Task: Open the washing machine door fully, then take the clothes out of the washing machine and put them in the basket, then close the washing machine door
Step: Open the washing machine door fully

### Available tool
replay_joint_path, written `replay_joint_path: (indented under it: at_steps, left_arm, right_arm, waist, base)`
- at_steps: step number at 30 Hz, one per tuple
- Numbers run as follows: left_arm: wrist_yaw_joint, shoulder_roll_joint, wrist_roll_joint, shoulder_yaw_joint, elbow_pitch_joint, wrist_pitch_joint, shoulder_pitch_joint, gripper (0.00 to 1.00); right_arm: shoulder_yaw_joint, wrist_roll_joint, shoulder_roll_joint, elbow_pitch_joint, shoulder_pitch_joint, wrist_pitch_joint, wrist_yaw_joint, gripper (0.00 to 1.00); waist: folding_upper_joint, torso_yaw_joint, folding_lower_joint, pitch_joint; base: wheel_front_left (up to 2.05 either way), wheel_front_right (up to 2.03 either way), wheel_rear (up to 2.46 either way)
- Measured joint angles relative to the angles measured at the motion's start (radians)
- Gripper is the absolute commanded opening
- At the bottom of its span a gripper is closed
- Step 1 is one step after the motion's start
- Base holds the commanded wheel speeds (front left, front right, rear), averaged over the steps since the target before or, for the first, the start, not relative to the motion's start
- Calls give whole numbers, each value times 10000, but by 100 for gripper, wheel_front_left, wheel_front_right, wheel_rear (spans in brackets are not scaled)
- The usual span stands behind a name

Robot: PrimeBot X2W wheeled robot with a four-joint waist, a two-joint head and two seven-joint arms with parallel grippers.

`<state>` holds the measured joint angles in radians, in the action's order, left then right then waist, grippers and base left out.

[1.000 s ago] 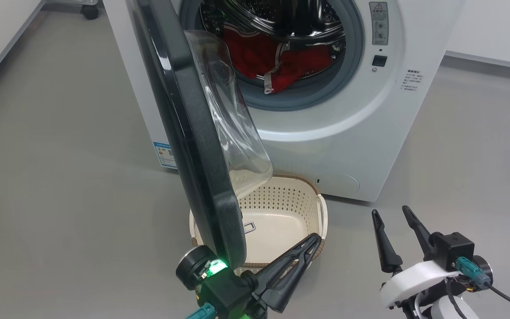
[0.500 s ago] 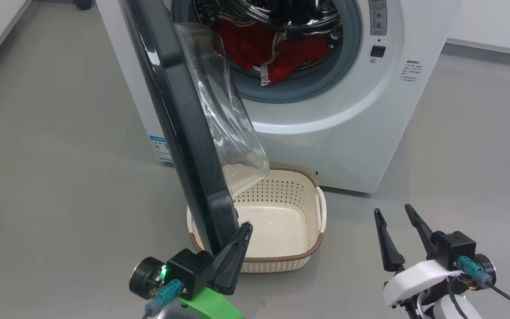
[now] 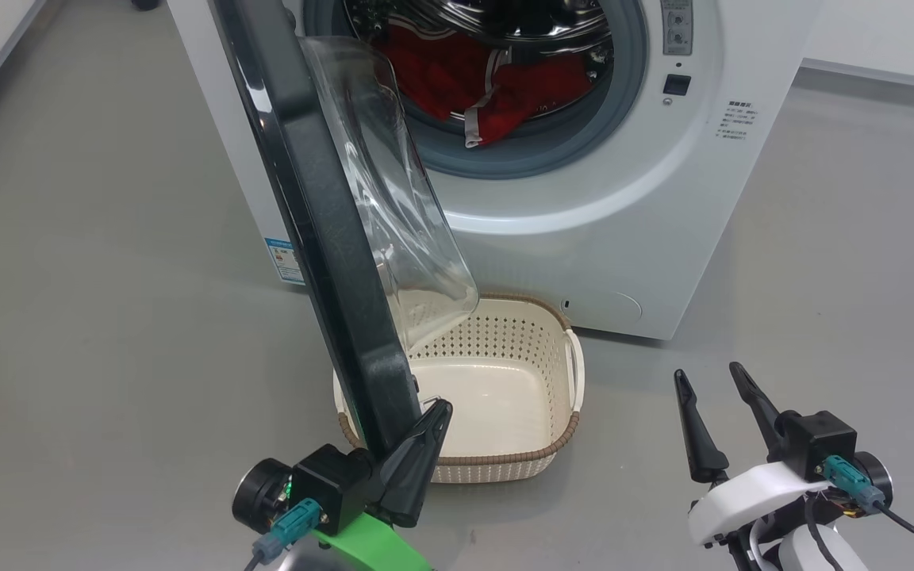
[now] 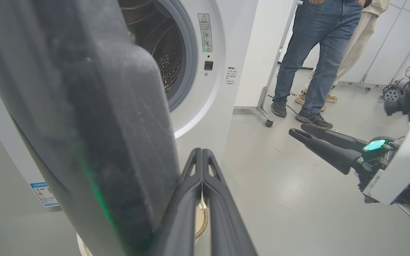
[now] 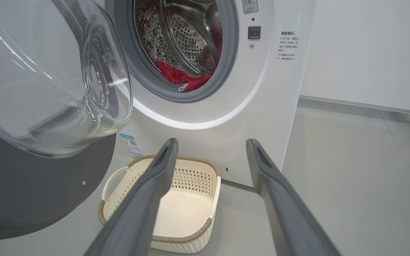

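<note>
The washing machine (image 3: 584, 238) stands white at the back, and the washing machine door (image 3: 322, 238) hangs part-way open, its black rim edge-on and its glass bowl (image 3: 393, 198) facing the drum. Red clothes (image 3: 497, 87) lie inside the drum. On the floor below the door sits the empty cream basket (image 3: 505, 337). My left gripper (image 3: 443, 408) is shut, its tips right beside the door's lower edge on the inner side; I cannot tell if they touch. The door (image 4: 84, 124) sits left of that gripper (image 4: 202, 151). My right gripper (image 3: 706, 369) stands open, right of the basket. The right wrist view shows it (image 5: 212, 142), the basket (image 5: 190, 236) and clothes (image 5: 176, 76).
Two people's legs (image 4: 315, 53) stand on the grey floor to the machine's right, near a wheeled stand (image 4: 265, 106). A white wall (image 5: 361, 53) runs behind. My right gripper (image 4: 297, 131) shows in the left wrist view.
My left gripper has swung left off the basket's front rim, its fingers now pointing up beside the door's lower edge. The head view shifted slightly. The right arm has held still.
</note>
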<state>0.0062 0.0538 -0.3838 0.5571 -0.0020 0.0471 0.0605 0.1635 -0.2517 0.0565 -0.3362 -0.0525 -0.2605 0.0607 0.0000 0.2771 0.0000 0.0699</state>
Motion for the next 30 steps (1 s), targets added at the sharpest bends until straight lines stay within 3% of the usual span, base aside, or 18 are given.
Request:
replay_joint_path:
  at_steps: [13,30]
  left_arm:
    - [324,-59,-31,-153,140,297,-70,0]
    - [788,-19,-180,-1313,276,704,-587,0]
  right_arm:
    - [-167,21,-46,-36,-12,0,86,100]
    - [-295,79,-88,-63,-12,0,173,100]
  waist:
    - [0,99,0,52]
    - [0,335,0,28]
  base:
    - [0,0,0]
    - [0,0,0]
